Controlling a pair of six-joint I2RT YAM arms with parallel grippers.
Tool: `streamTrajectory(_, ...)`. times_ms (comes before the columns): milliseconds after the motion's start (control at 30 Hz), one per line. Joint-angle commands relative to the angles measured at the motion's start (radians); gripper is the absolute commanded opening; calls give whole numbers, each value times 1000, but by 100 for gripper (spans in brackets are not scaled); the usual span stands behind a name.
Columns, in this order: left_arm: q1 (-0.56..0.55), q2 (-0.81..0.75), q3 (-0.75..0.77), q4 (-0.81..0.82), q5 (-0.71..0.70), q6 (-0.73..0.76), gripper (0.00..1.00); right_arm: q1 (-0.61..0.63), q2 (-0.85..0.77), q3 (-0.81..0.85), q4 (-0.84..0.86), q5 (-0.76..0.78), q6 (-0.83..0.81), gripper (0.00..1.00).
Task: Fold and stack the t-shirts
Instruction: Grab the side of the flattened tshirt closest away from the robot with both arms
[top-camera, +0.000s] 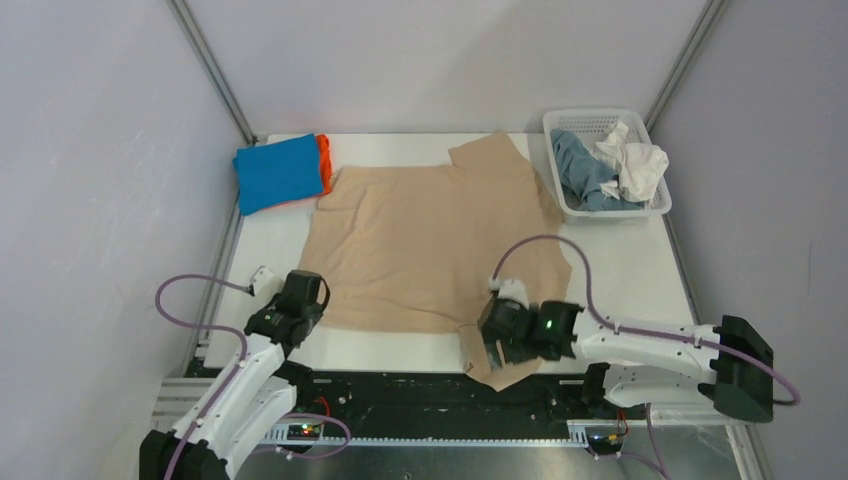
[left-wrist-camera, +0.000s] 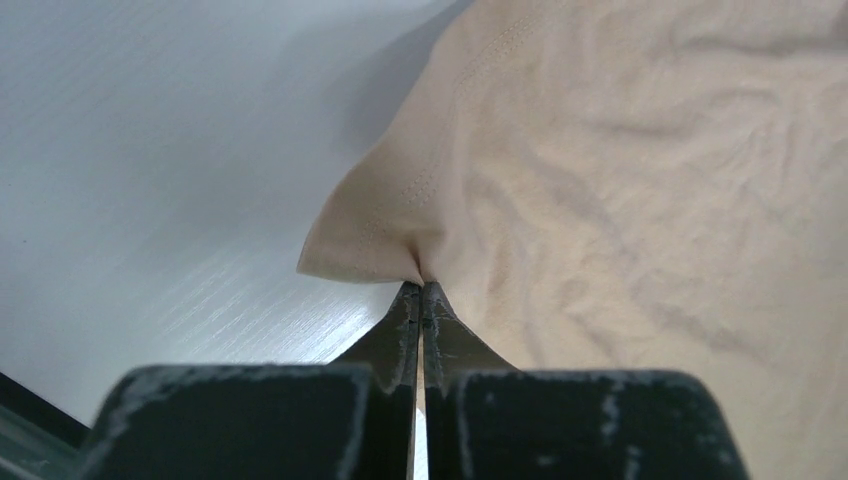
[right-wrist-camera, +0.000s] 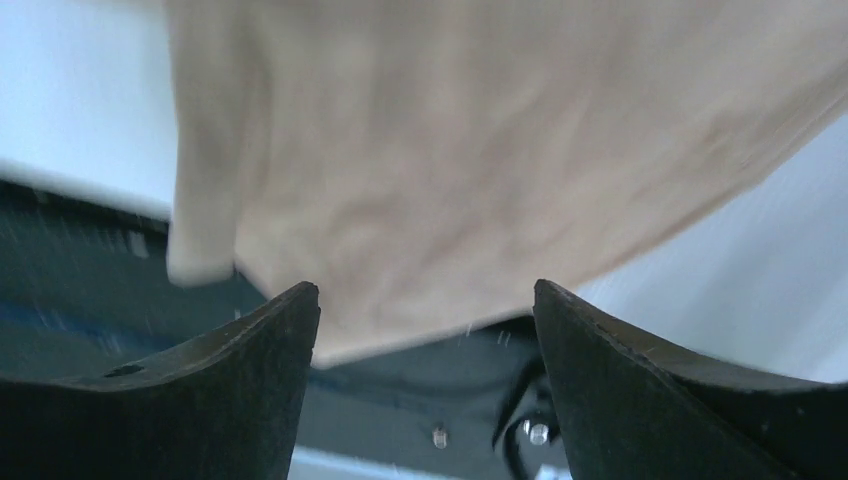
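A beige t-shirt (top-camera: 430, 240) lies spread over the middle of the table. My left gripper (top-camera: 310, 305) is shut on its near left corner; in the left wrist view the cloth (left-wrist-camera: 620, 170) bunches at the fingertips (left-wrist-camera: 421, 287). My right gripper (top-camera: 487, 350) is open over the shirt's near right part, which hangs over the table's front edge; in the right wrist view the hem (right-wrist-camera: 450, 200) lies just beyond the spread jaws (right-wrist-camera: 427, 300). A folded bright blue t-shirt (top-camera: 277, 172) lies on an orange one (top-camera: 324, 160) at the back left.
A white mesh basket (top-camera: 650, 205) at the back right holds a grey-blue t-shirt (top-camera: 583, 170) and a white one (top-camera: 636, 165). The black frame rail (top-camera: 400, 395) runs along the table's front edge. Grey walls enclose the table on three sides.
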Motion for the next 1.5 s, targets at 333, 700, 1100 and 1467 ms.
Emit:
streamTrajectory(333, 7, -58, -2, 7, -8, 35, 0, 378, 200, -43, 156, -88, 87, 76)
streamTrajectory(700, 7, -114, -22, -2, 31, -3, 0, 367, 90, -43, -14, -9, 110, 0)
streamTrajectory(1100, -4, -376, -60, -311, 97, -140, 0, 468, -93, -34, -180, -308, 132, 0)
streamTrajectory(1467, -8, -361, 16, -317, 53, -135, 0, 366, -136, -23, -193, -176, 143, 0)
